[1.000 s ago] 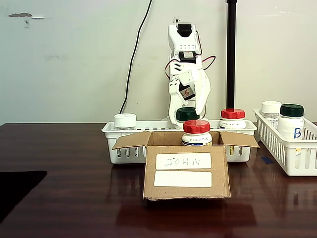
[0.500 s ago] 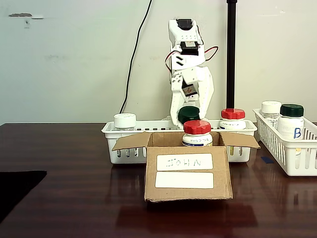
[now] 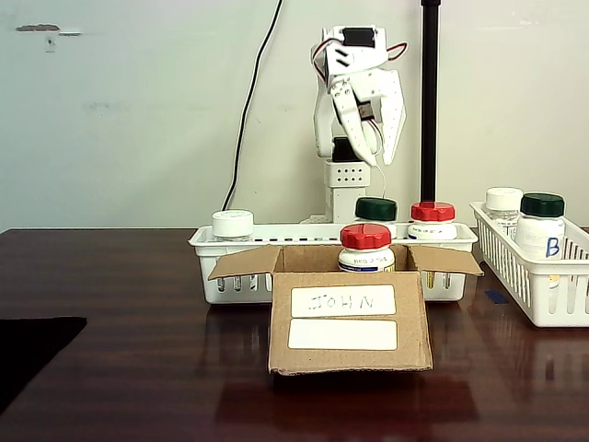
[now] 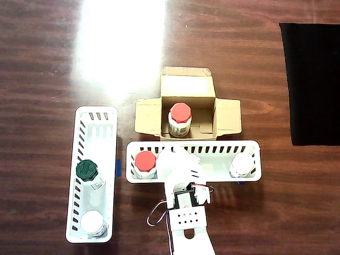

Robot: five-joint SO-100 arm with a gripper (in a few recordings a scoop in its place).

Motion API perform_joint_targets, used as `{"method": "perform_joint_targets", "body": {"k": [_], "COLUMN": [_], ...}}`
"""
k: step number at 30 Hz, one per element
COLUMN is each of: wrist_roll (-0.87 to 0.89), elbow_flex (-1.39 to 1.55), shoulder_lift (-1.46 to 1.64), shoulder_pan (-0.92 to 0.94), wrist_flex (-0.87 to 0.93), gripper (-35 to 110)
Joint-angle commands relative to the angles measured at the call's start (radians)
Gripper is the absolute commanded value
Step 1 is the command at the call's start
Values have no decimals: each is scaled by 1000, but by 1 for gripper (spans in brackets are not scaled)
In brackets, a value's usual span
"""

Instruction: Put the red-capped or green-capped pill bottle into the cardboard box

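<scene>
White two-finger tool hangs spread and empty above green-capped white pill bottle, likely lining up a grasp; brown cardboard box holds a red-capped bottle.

Two white baskets seen on dark wood surface; red-capped bottles, white-capped bottles, "B" bottle inside.
</scene>
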Motion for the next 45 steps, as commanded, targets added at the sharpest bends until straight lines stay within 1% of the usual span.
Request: {"method": "perform_joint_targets", "body": {"k": [1, 5, 7, 9, 13, 16, 19, 21, 27, 35, 41, 43, 45], "wrist_roll": [9, 51, 72, 98, 147, 161, 153, 143, 103, 135, 166, 179, 186], "elbow_flex": [-81, -15, 34, 87, 153, 202, 227, 232, 236, 362, 420, 439, 437], "shoulder_lift": [46, 80, 95, 104, 104, 101, 100, 103, 100, 75, 69, 58, 41], "shoulder_pan": [-14, -2, 14, 31, 52, 52, 28, 6, -63, -84, -86, -80, -75], "wrist_flex": [29, 14, -14, -57, -112, -164, -184, -186, -192, -359, -422, -454, -466], "gripper": [2, 3, 7, 18, 47, 66, 80, 85, 86, 86, 86, 81, 70]}}
